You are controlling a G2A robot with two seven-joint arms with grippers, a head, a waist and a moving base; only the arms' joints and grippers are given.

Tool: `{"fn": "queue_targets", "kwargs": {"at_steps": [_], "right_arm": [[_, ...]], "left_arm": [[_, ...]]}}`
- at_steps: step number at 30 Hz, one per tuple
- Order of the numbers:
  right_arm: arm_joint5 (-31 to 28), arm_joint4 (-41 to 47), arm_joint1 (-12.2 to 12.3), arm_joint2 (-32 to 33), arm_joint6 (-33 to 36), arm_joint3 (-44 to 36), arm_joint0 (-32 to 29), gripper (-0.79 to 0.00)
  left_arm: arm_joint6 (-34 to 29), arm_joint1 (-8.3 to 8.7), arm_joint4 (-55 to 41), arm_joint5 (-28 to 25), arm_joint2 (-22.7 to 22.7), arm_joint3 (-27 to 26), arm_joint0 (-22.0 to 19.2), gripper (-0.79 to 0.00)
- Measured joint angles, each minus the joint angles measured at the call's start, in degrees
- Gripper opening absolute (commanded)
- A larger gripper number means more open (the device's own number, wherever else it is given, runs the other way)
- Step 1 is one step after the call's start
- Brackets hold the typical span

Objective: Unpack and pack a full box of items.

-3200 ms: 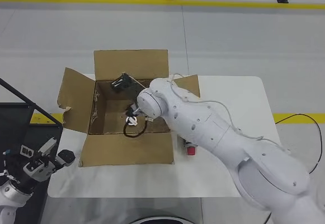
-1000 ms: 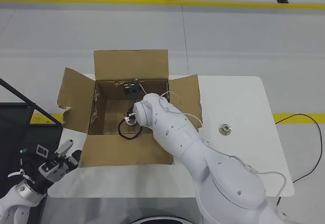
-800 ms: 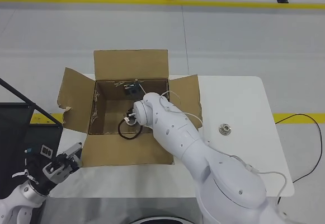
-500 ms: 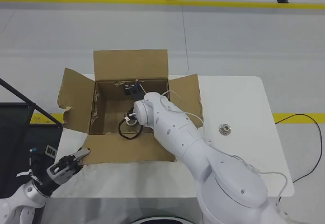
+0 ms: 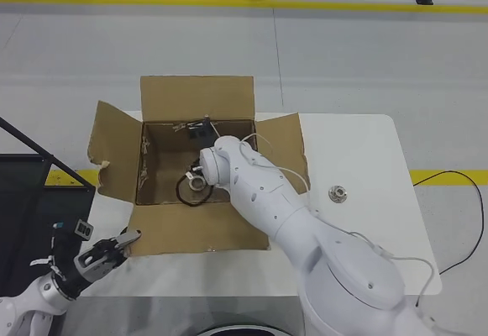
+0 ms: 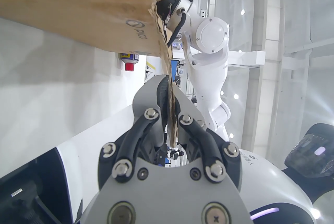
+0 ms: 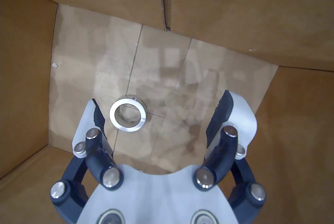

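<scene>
While the cardboard box (image 5: 197, 97) sits wide open on the left half of the white table (image 5: 369, 151), all four flaps folded outwards, both arms are at it. From where I stand, the left gripper (image 6: 169, 90) is down at the near-left corner, its two fingers closed tight on the edge of the near flap (image 5: 197, 225), with the cardboard pinched flat between the pads. The right arm bends over the box from the near side and dips inside, and the right gripper (image 7: 160, 105) hangs above the box floor with its fingers spread wide, nothing between them. On that floor lies a metal ring (image 7: 142, 117), flat and close beside one of the spread fingers but not touched by it. Out on the table, well to the right of the box, rests a small round metal piece (image 5: 338, 193), and a little red-capped can (image 6: 128, 61) lies on its side on the table just by the box
</scene>
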Motion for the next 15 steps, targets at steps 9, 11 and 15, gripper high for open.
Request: {"fn": "queue_targets", "kwargs": {"at_steps": [9,11,15], "right_arm": [[3.20,-2.23,1.25,1.63,1.25,-2.94,-0.10,0.000],[3.88,-2.82,1.66,2.05,1.55,-3.83,-0.29,0.000],[5.26,-4.04,2.51,2.86,2.18,-5.80,-0.82,0.000]], "left_arm": [[-2.68,0.32,-0.77,0.19,0.74,1.11,-1.00,-0.785],[-3.41,0.40,-1.13,0.30,0.96,1.38,-1.30,-0.785],[-4.77,0.57,-1.30,0.36,1.41,1.87,-2.00,-0.785]]}}
